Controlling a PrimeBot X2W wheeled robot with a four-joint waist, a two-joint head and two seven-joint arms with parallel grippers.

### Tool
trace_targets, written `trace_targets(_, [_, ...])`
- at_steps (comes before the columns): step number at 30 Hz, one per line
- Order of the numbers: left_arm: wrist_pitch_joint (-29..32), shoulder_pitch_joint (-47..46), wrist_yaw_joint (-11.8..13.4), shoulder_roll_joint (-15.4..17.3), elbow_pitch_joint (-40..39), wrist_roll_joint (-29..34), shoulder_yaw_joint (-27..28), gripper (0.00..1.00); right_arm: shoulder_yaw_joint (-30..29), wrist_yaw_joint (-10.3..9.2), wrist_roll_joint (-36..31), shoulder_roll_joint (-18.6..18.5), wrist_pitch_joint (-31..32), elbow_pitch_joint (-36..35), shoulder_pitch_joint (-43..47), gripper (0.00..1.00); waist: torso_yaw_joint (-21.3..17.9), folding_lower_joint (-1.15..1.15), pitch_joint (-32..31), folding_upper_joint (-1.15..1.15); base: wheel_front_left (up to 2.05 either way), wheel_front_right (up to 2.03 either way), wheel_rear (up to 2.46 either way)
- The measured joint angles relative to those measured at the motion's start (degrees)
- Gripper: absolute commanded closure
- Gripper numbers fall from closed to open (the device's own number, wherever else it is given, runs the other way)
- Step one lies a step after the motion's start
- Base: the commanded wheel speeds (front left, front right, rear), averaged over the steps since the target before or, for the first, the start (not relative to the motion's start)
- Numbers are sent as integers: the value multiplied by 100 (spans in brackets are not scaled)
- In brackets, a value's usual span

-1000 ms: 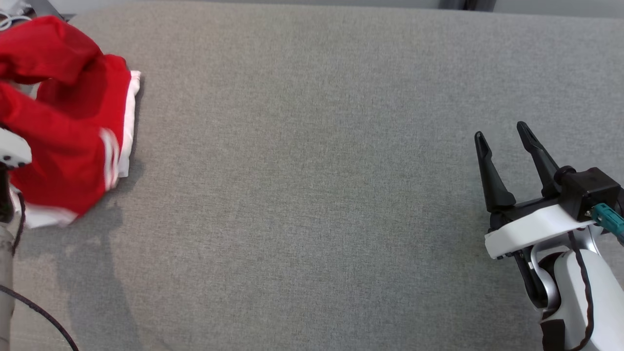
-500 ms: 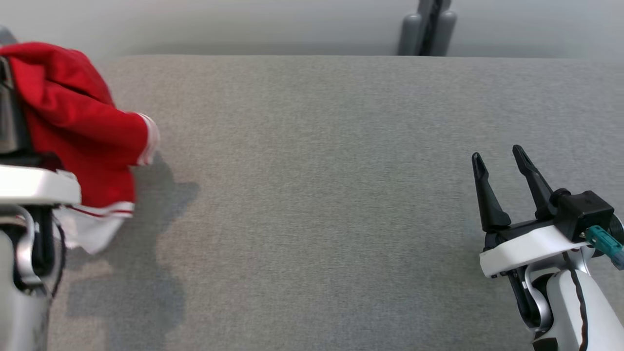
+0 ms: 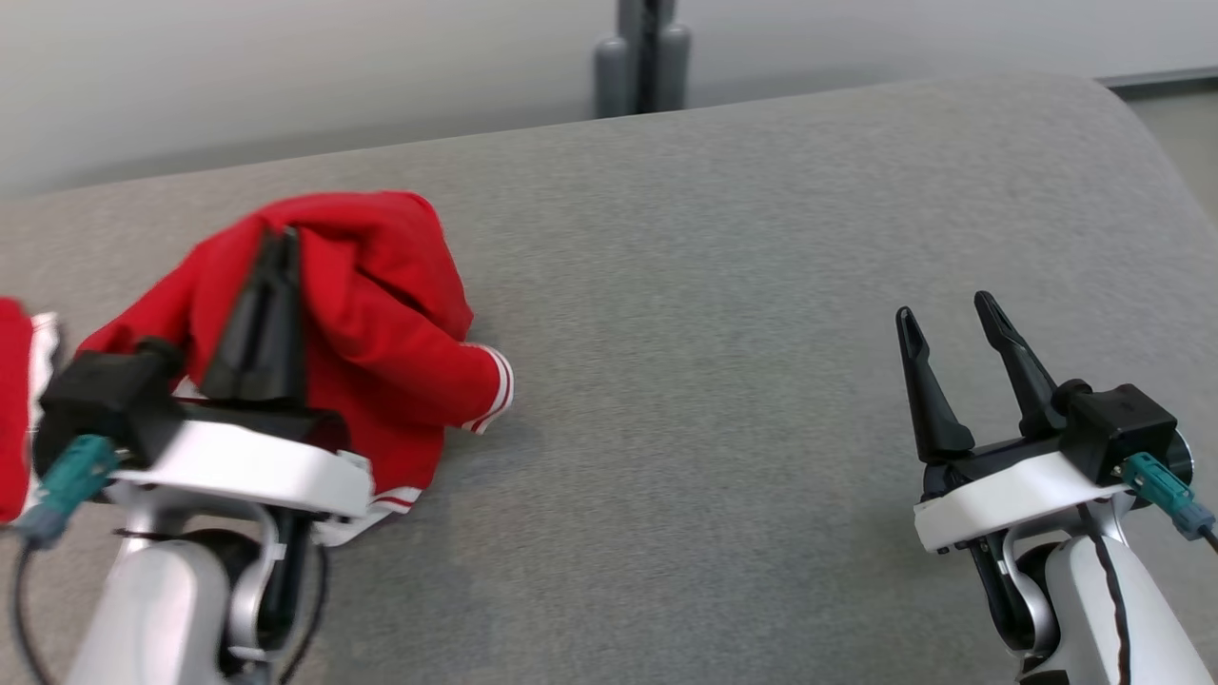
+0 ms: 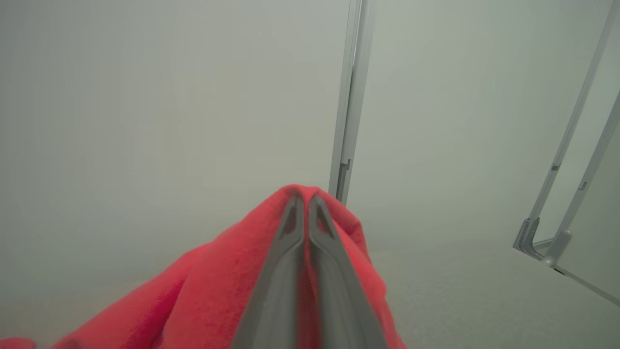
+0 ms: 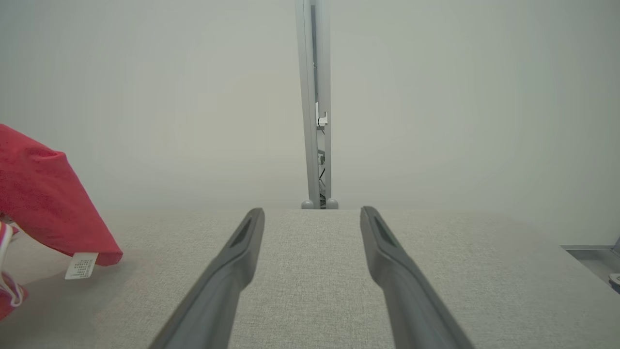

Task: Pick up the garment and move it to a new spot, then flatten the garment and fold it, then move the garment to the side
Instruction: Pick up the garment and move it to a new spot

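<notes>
The left gripper (image 3: 279,240) pinches a fold of the red garment (image 3: 390,314), which drapes onto the table's (image 3: 714,285) left side — best lifted clear before carrying it toward the spread, empty right gripper (image 3: 944,306).

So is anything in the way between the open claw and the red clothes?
No, nothing visible is. The grey padded surface lies bare between the right gripper, open, and the red garment. The left gripper is shut on the garment's raised fold.

Grey fabric surface (image 3: 714,285); red garment (image 3: 400,314) trailing onto left part.
</notes>
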Motion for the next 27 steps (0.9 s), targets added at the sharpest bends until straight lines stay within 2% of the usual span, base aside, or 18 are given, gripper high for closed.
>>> trace_targets(4, [100,-181,-243,-263,546,-135,-434,100,-13,0,32,22,-21,-19,-12,0,-425,0,46,0,0,0,0])
trace_targets(13, [143,-973,-982,-828,2388,-294,-1365,100,-147,0,124,65,-152,-22,-60,0,-1194,0,396,0,0,0,0])
trace_targets(21, [-130,-1405,-1283,-1055,3721,-375,-1812,100,-120,0,246,91,-266,77,-118,0,-1501,0,716,0,0,0,0])
trace_targets(22, [-186,-1438,-1306,-1073,3805,-389,-1844,92,-122,0,277,93,-271,97,-118,0,-1503,0,728,0,0,0,0])
trace_targets(23, [-267,-1482,-1330,-1098,3919,-402,-1903,0,-151,0,282,96,-298,138,-118,0,-1467,0,720,0,0,0,0])
trace_targets(27, [-552,-1507,-1326,-1094,3871,-403,-1878,0,-190,0,279,100,-324,191,-122,0,-1328,0,656,0,0,0,0])
